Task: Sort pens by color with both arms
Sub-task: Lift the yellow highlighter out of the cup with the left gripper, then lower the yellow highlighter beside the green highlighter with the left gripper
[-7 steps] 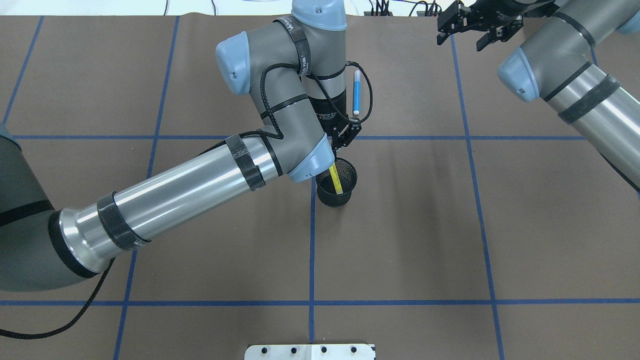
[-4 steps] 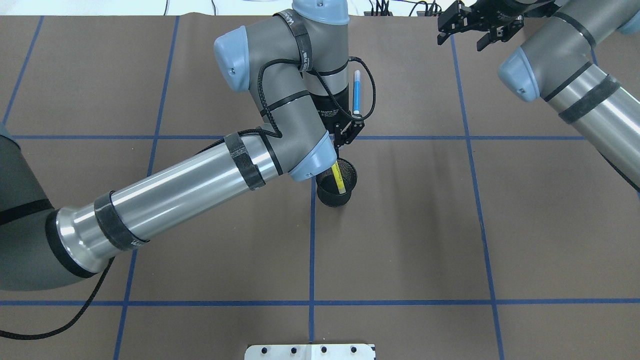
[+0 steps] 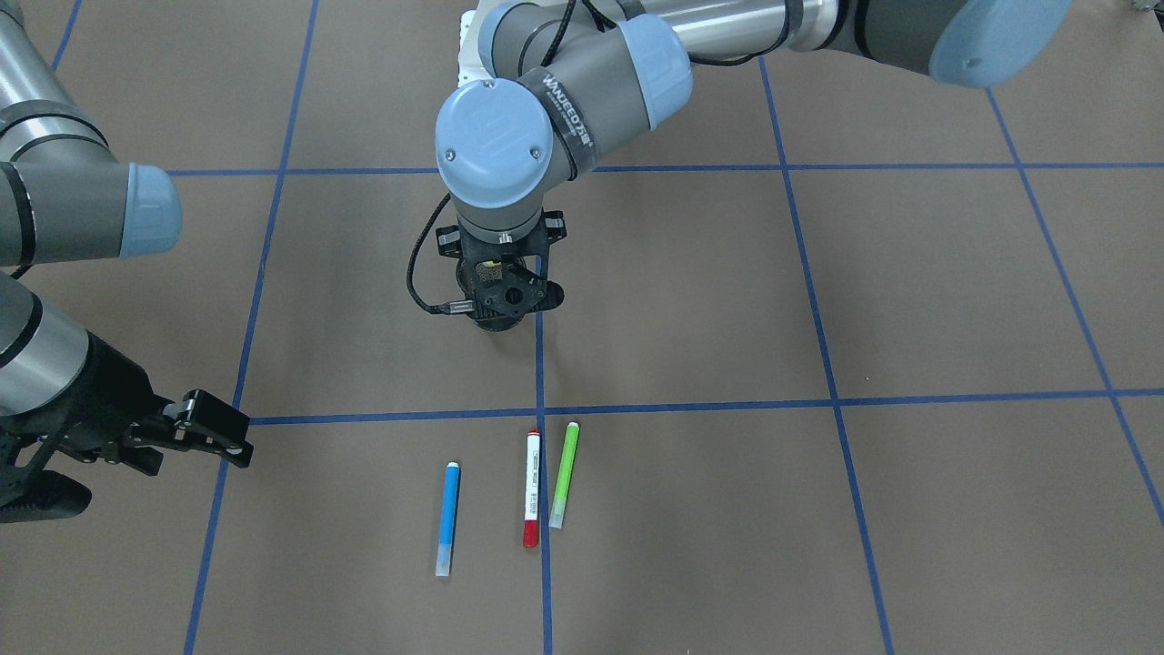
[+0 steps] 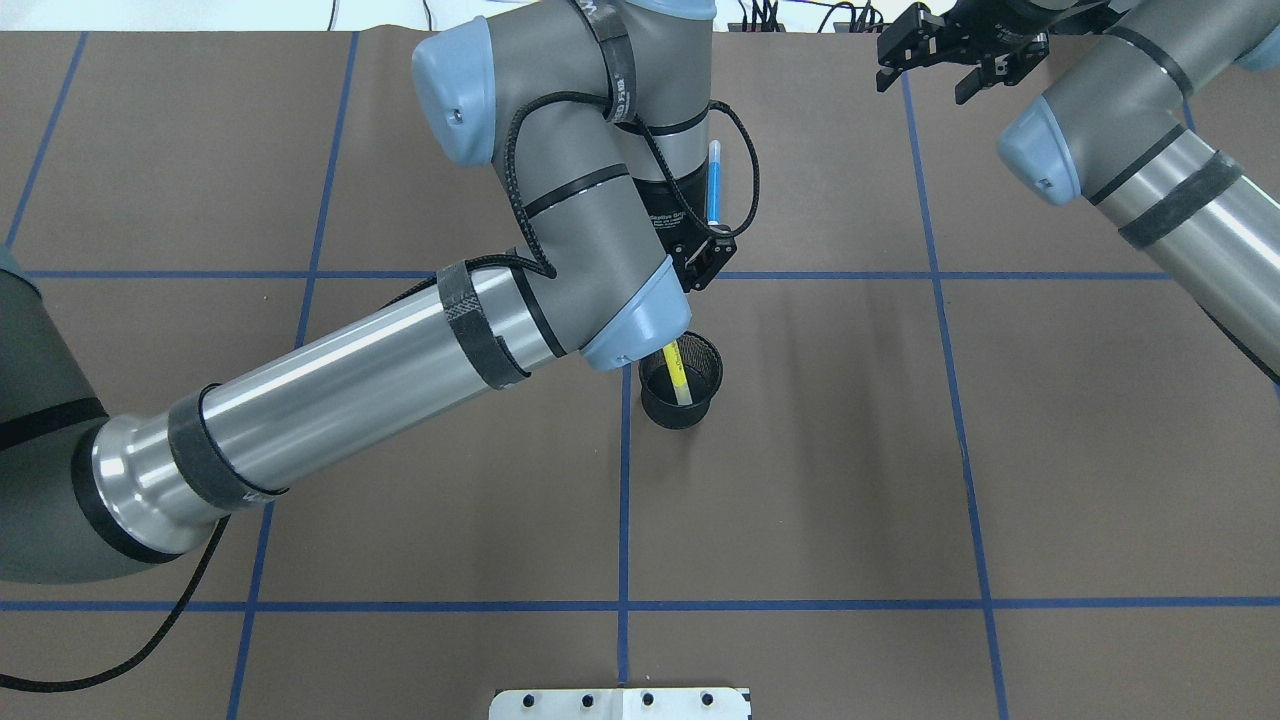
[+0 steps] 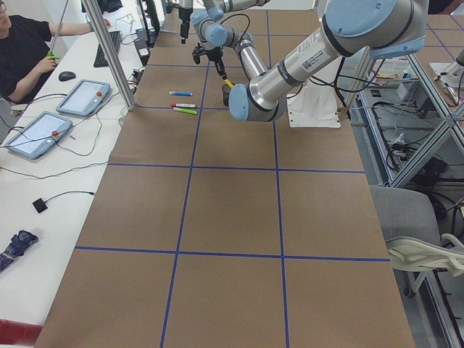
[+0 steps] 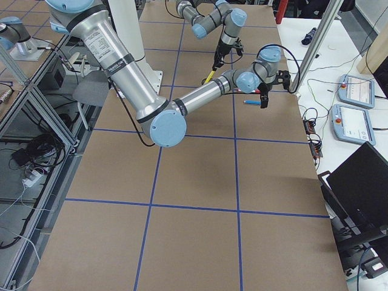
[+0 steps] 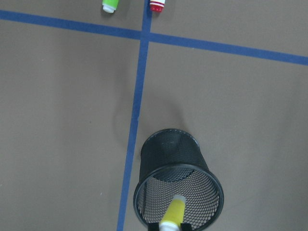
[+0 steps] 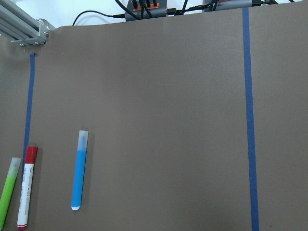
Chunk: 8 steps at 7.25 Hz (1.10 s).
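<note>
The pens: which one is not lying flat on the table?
The yellow pen: the left gripper is lifting it from the black mesh cup; the blue pen, green pen and red-capped white pen lie flat on the table.

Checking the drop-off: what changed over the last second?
The grey left arm rose above the black mesh cup, uncovering more of it; the cup shifted slightly toward the robot. The yellow pen is being lifted by the left gripper, and the blue pen and black right gripper have not moved.
</note>
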Motion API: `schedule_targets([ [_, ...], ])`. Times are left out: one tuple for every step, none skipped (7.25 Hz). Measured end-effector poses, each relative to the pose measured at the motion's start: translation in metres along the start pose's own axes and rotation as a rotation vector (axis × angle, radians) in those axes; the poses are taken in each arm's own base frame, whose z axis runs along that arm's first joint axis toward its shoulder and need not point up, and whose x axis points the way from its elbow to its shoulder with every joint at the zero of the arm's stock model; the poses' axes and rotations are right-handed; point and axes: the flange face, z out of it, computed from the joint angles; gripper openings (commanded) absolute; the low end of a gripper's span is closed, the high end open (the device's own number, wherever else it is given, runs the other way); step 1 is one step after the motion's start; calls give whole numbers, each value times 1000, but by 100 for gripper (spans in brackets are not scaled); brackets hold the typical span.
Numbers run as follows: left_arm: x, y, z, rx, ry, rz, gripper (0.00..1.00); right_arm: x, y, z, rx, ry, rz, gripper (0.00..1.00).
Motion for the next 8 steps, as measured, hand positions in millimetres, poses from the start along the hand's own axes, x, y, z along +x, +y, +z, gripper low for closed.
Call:
schedule_targets([
  [-2, 12, -12, 6, -9, -5, 0, 2, 1, 1, -1, 1, 1, 100],
  [-6, 18, -25, 25, -10, -8, 0, 3, 1, 1, -2, 2, 2, 100],
  [-11, 16, -41, 50, -4, -13, 0, 3, 1, 2, -1, 3, 3, 100],
  [-20, 9, -61, 80, 12, -23, 0, 4, 1, 2, -1, 4, 3, 100],
  [-32, 1, -83, 113, 31, -32, 0, 3, 1, 2, 0, 4, 3, 100],
  [-44, -6, -102, 157, 47, -33, 0, 2, 0, 1, 2, 4, 2, 100],
  [-54, -12, -116, 220, 61, -22, 0, 1, 0, 1, 5, 5, 1, 100],
  [-62, -21, -123, 298, 72, -12, 0, 1, 0, 1, 7, 6, 1, 100],
])
